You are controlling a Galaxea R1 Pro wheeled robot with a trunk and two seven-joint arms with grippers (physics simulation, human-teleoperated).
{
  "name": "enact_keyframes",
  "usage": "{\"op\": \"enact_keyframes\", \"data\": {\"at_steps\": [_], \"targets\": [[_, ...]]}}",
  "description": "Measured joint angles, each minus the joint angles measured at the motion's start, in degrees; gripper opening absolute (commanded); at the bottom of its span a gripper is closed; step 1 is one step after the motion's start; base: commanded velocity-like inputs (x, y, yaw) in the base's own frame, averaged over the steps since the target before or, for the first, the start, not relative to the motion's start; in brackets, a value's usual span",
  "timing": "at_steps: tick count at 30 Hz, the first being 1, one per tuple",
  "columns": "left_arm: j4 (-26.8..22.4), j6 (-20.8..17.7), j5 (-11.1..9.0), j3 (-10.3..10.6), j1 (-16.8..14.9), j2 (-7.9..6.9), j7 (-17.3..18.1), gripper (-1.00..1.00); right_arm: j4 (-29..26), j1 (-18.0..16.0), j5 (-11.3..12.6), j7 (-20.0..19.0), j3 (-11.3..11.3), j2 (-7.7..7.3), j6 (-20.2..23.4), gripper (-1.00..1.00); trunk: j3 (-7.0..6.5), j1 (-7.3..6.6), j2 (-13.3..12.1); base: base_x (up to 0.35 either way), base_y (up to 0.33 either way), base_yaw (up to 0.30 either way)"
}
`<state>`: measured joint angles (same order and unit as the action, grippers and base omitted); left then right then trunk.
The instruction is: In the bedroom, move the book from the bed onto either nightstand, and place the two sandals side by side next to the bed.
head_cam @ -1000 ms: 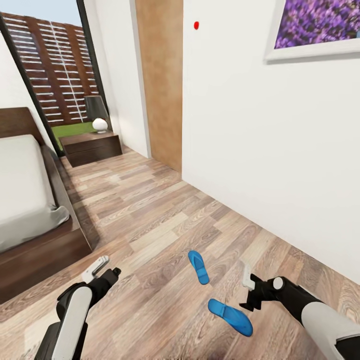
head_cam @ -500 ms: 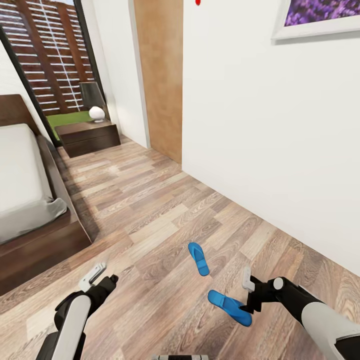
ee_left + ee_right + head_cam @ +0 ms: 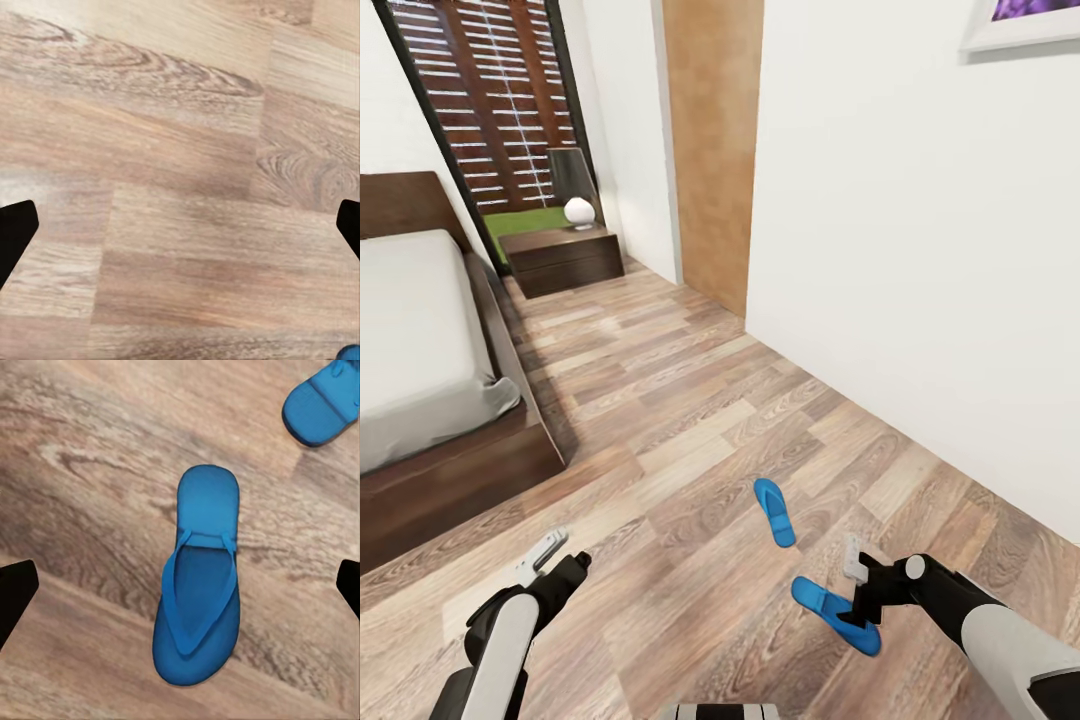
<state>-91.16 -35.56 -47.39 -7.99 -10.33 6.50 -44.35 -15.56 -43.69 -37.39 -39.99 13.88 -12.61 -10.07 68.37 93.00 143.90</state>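
The right gripper [image 3: 852,560] hangs low over the wood-plank floor [image 3: 690,420] with its jaws spread wide and nothing between them; in the right wrist view the two dark fingertips [image 3: 16,594] sit at opposite edges, well apart. Directly below and between those fingertips lies the near sandal [image 3: 197,585], flat on the floor, strap side up, not touched by either finger. In the head view this near sandal [image 3: 836,613] sits just beside the right gripper, toward the robot's body. The far sandal [image 3: 774,512] lies ahead of the gripper and slightly toward the left arm, apart from the first and angled differently.

The left gripper [image 3: 543,552] is likewise wide open and empty over bare planks, well apart from both sandals.

The bed [image 3: 420,340] stands ahead of the left gripper. The nightstand [image 3: 565,262] sits further beyond, by the window, carrying a lamp [image 3: 578,190].
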Motion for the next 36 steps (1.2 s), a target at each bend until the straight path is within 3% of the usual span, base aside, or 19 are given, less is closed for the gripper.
{"op": "enact_keyframes", "data": {"at_steps": [7,17,21,22,25,29,36], "targets": [[0.10,0.06,0.40,0.41,0.54,-1.19,-0.07,1.00,0.00,0.00,0.03,0.22,-0.02,0.01,-0.04,1.00,0.00,0.01,0.00,-0.049,-0.182,0.274],[0.10,0.40,0.14,0.34,1.22,-1.07,-0.17,1.00,0.01,-0.04,0.77,0.36,-0.14,0.13,0.49,1.00,0.00,0.00,0.00,-0.084,-0.152,0.197],[0.01,0.46,-1.06,0.10,1.66,-0.61,-0.63,1.00,0.04,-0.05,3.69,0.40,-0.16,0.28,0.98,1.00,0.66,0.08,0.04,-0.020,-0.031,0.051],[-0.07,0.79,-2.22,0.22,1.96,-0.36,-2.30,1.00,0.06,-0.07,6.80,0.43,-0.14,0.37,2.19,1.00,0.88,0.11,0.05,-0.008,-0.012,0.019],[-0.16,1.58,-2.96,0.37,2.12,-0.24,-4.14,1.00,0.07,-0.10,10.11,0.28,-0.07,0.43,5.74,1.00,1.54,0.18,0.09,-0.005,-0.008,0.014],[-0.28,2.16,-3.32,0.46,2.20,-0.19,-5.15,1.00,0.12,-0.14,12.64,0.47,0.14,0.53,9.66,1.00,2.43,0.29,0.14,-0.003,-0.005,0.008],[-0.36,2.53,-3.57,0.57,2.25,-0.11,-5.83,1.00,0.10,-0.16,14.59,0.59,0.13,0.59,12.64,1.00,3.98,0.47,0.24,-0.001,-0.002,0.003]]}}
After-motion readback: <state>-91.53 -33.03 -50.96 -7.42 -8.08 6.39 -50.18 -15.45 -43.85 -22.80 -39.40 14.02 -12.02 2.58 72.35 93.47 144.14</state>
